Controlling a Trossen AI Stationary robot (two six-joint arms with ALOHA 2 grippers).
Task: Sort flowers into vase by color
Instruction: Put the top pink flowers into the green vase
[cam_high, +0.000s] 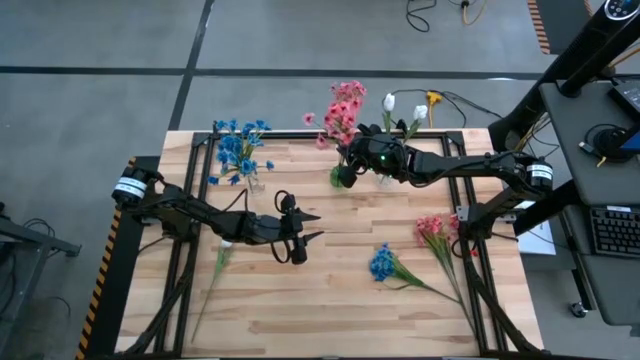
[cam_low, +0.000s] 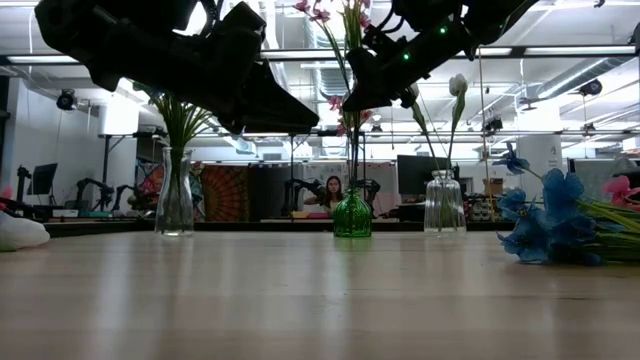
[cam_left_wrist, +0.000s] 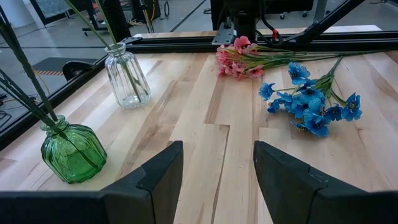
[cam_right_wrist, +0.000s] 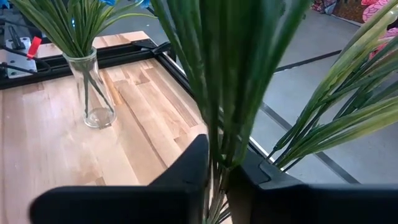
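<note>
A bunch of pink flowers (cam_high: 345, 108) stands upright over the green vase (cam_high: 337, 178) at the far middle of the table, and my right gripper (cam_high: 348, 160) is shut on its stems. The stems run down into the vase (cam_low: 352, 215). Blue flowers (cam_high: 243, 148) stand in a clear vase (cam_low: 175, 200) at the far left. White buds (cam_high: 403, 106) stand in another clear vase (cam_low: 443, 203) to the right of the green one. My left gripper (cam_high: 318, 226) hovers open over the table's middle with nothing between its fingers (cam_left_wrist: 163, 171). My right gripper pinches the pink flowers' bundle of green stems (cam_right_wrist: 217, 134) between its two fingers, below the leaves and blossoms. The fingers come nearly level from the table's right side and lie across the stems. The bunch stands upright, its lower stems (cam_low: 352, 160) reaching into the green vase.
Loose on the table's right half lie a pink sprig (cam_high: 432, 230) and a blue sprig (cam_high: 382, 262). A white-budded stem (cam_high: 218, 262) lies near the left edge. A black frame rail (cam_high: 300, 135) runs along the far edge. A person (cam_low: 330, 190) sits in the room beyond.
</note>
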